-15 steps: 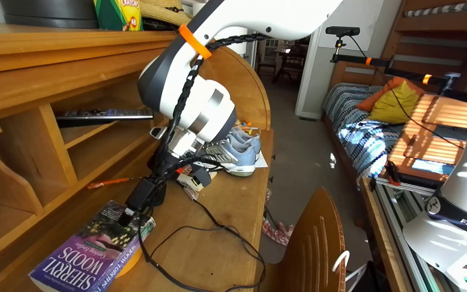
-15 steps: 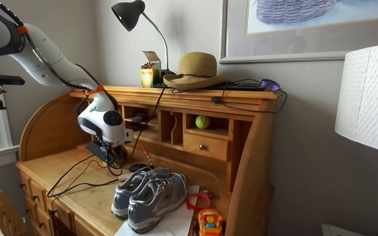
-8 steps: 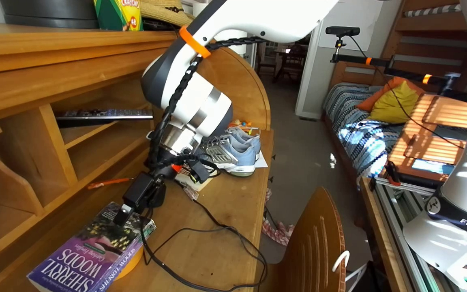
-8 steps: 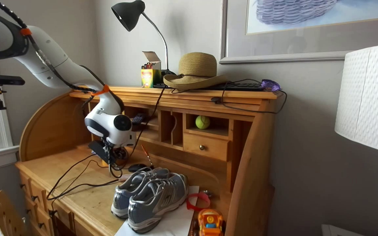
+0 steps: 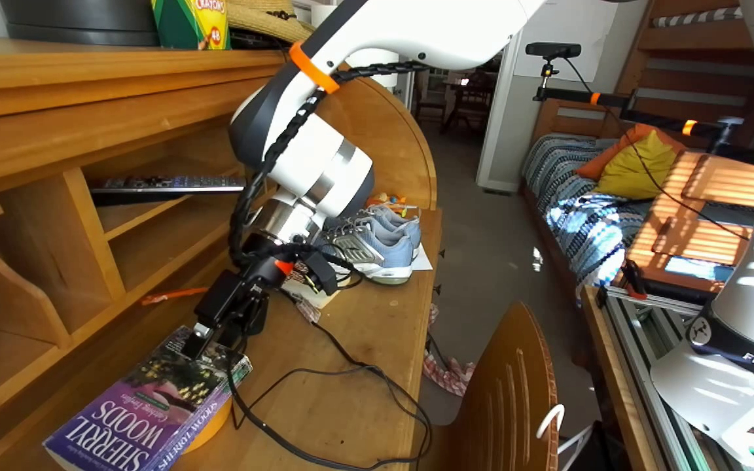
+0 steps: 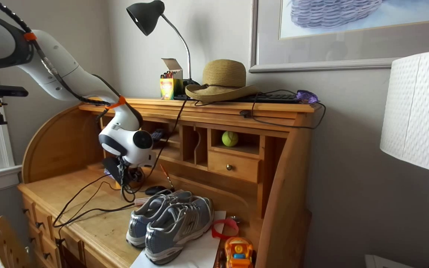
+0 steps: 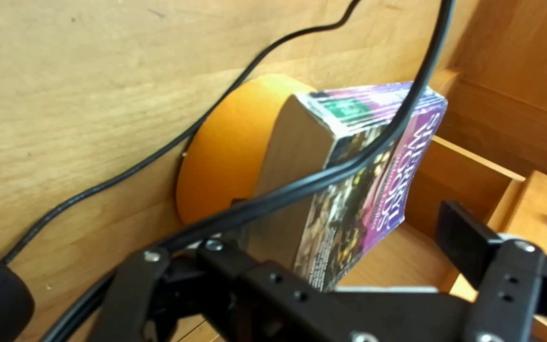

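One paperback (image 5: 144, 402): likely light, slightly bendable and slick; best pinched across its thickness at the dark end.
Cover (image 7: 368, 204): purple and dark floral, white "SHERRYL WOODS".
Orange round object (image 7: 228, 147): on the desk (image 5: 324, 412), underneath the paperback.
Gripper (image 7: 349, 216): fingers (image 7: 468, 242) apart by the dark end; contact unclear.
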Robot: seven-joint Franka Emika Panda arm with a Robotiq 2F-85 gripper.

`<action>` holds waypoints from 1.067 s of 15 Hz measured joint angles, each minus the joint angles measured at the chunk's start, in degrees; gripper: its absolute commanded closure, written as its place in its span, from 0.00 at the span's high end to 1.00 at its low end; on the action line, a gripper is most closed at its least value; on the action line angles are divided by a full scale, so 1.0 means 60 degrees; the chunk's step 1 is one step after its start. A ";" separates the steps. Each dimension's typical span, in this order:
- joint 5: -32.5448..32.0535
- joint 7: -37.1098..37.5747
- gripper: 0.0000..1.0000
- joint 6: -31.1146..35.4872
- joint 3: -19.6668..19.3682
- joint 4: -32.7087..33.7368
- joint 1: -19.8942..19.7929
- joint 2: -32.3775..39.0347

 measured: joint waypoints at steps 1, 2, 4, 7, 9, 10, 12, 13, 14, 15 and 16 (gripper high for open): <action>-0.0012 0.0185 1.00 0.0003 -0.0037 0.0000 0.0011 0.0000; -0.0099 0.0390 1.00 0.0003 -0.0068 -0.0002 0.0016 0.0001; -0.0432 0.0863 1.00 0.0003 -0.0131 -0.0003 0.0046 0.0002; -0.1100 0.1656 1.00 0.0090 -0.0224 -0.0003 0.0180 0.0001; -0.1548 0.2180 0.92 0.0204 -0.0263 -0.0003 0.0288 0.0001; -0.1709 0.2385 0.73 0.0323 -0.0258 -0.0003 0.0331 0.0000; -0.1851 0.2578 0.56 0.0652 -0.0212 -0.0002 0.0382 -0.0004; -0.1865 0.2600 0.49 0.0866 -0.0166 -0.0001 0.0387 -0.0006; -0.1866 0.2604 0.42 0.1047 -0.0121 -0.0001 0.0386 -0.0010; -0.1866 0.2619 0.34 0.1141 -0.0080 0.0000 0.0385 -0.0024; -0.1868 0.2650 0.27 0.1161 -0.0040 0.0000 0.0379 -0.0070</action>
